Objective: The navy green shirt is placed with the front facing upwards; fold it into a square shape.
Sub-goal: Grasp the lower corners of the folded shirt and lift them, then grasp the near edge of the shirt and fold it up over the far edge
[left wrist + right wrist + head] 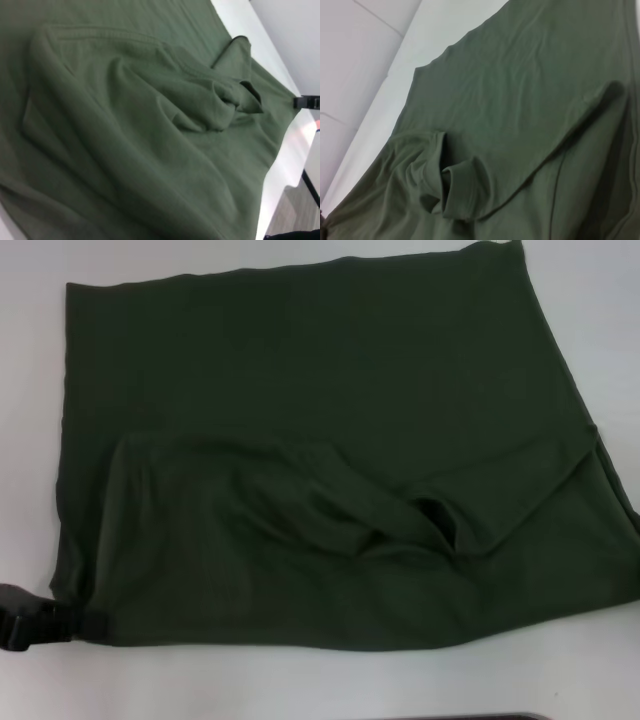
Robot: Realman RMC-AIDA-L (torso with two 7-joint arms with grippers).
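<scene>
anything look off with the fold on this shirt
Yes. The shirt has its near part folded over, but that flap is bunched: a sleeve is crumpled into a ridge with wrinkles trailing from it, so the fold is not flat. The left gripper sits at its near-left corner.

Green shirt filling most of the frame, bunched into soft folds. Rumpled sleeve at upper right. White table along the right edge.
</scene>
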